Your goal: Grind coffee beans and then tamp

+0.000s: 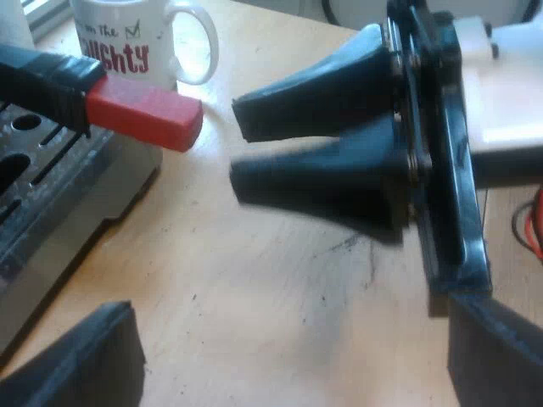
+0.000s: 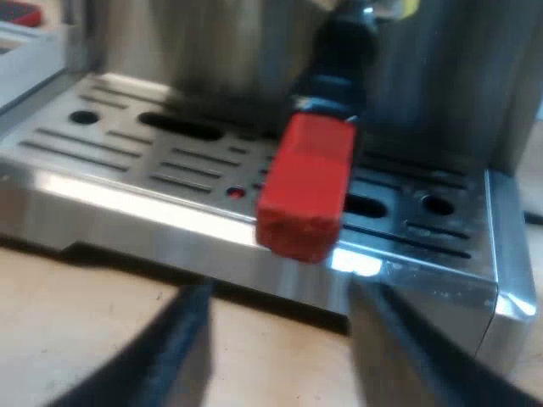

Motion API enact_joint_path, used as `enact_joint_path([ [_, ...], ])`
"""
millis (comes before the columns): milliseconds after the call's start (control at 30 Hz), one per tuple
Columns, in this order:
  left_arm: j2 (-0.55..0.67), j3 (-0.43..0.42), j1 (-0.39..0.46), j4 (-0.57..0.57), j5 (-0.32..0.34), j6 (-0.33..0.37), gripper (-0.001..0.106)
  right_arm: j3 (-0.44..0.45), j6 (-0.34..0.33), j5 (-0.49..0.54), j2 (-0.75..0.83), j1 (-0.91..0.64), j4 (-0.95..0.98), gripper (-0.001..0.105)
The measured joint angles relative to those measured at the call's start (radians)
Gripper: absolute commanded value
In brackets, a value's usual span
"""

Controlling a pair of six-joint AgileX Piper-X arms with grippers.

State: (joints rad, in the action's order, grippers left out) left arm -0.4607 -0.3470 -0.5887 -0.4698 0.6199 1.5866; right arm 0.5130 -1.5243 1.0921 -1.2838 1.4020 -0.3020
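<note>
My right fingers (image 2: 281,297) are spread, just short of the holder's red end (image 2: 305,191), which juts over the machine's drip tray (image 2: 127,161). My left fingers (image 1: 288,309) are spread over the table (image 1: 254,280), well short of the mug (image 1: 127,42).

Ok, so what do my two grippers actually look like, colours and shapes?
Both are black. The left gripper has broad, flat matte jaws with squared tips. The right gripper has jaws that taper from a wide base to blunt, squared ends, fixed to a black frame with a white casing behind it.
</note>
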Motion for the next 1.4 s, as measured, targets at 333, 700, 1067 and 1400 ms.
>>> enact_joint_path([
  [333, 0.208, -0.007, -0.001, -0.058, 0.000, 0.000, 0.075, 0.036, 0.002, 0.086, 0.081, 0.068, 0.058, 0.060],
  [700, 0.366, -0.013, -0.003, -0.135, -0.021, 0.000, 0.084, 0.289, 0.014, 0.070, 0.178, 0.068, 0.426, 0.060],
  [1067, 0.365, -0.013, -0.003, -0.145, -0.055, 0.000, 0.084, 0.458, 0.246, -0.210, 0.174, -0.096, 0.800, 0.060],
  [1400, 0.365, -0.013, -0.003, -0.148, -0.056, 0.000, 0.084, 0.499, 0.312, -0.508, 0.095, -0.279, 0.928, 0.060],
])
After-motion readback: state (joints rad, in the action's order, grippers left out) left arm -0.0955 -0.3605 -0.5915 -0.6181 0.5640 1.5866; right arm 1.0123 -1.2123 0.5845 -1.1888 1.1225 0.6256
